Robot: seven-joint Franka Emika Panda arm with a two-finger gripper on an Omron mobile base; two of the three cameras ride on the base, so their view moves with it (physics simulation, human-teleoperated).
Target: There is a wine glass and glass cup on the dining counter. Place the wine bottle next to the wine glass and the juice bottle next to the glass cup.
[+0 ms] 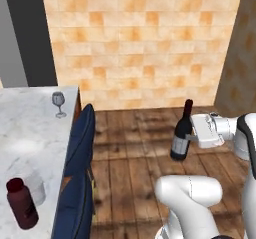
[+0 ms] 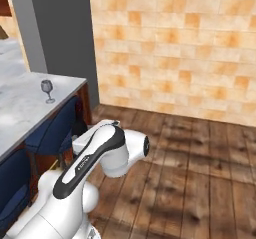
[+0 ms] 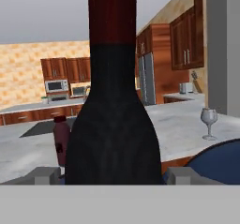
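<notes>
At the right centre of the left base view, the slim dark glass wine bottle hangs upright over the floor, pinched by the gripper, and should stay vertical until set beside the small clear stemmed wine glass at upper left.

My arm is glossy white, built of fat rounded links; a black band curves along one link in the right base view, with small pale lettering too fine to read. In the left base view the hand is a boxy pale-grey block — a dark seam rings the joint behind it; the finger tips are small grey blocks.
</notes>
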